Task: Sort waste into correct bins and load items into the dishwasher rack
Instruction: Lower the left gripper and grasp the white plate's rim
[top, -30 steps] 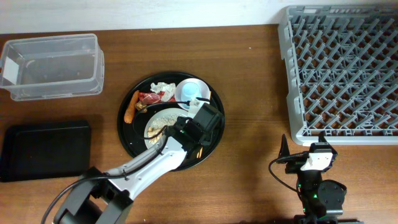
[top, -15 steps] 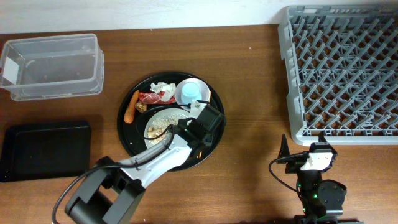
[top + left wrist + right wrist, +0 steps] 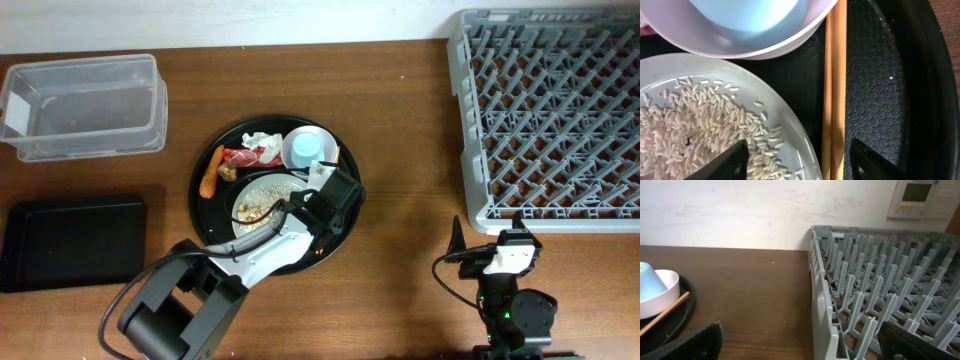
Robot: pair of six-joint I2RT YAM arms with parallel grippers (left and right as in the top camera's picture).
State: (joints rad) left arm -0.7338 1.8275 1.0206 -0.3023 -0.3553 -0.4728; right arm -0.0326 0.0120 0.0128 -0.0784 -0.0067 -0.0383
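Observation:
My left gripper (image 3: pixel 800 162) is open low over the round black tray (image 3: pixel 212 222), its fingers astride the wooden chopsticks (image 3: pixel 834 85) and the edge of the white plate (image 3: pixel 790 120) with rice (image 3: pixel 695 125). The light blue cup (image 3: pixel 745 12) sits in the white bowl (image 3: pixel 765 42) just ahead. From overhead I see the plate (image 3: pixel 258 195), cup (image 3: pixel 305 149), bowl (image 3: pixel 318 134), carrot (image 3: pixel 209 173), red wrapper (image 3: pixel 241 157) and white tissue (image 3: pixel 262 141). My right gripper (image 3: pixel 800 345) is open and empty beside the grey dishwasher rack (image 3: pixel 875 295), which also shows overhead (image 3: pixel 550 110).
The clear plastic tub (image 3: pixel 85 105) stands at the back left. The flat black rectangular tray (image 3: pixel 70 240) lies at the front left. The right arm's base (image 3: pixel 505 270) sits near the front edge below the rack.
My left gripper has edged slightly right and toward the front over the round tray. The right arm has not moved.

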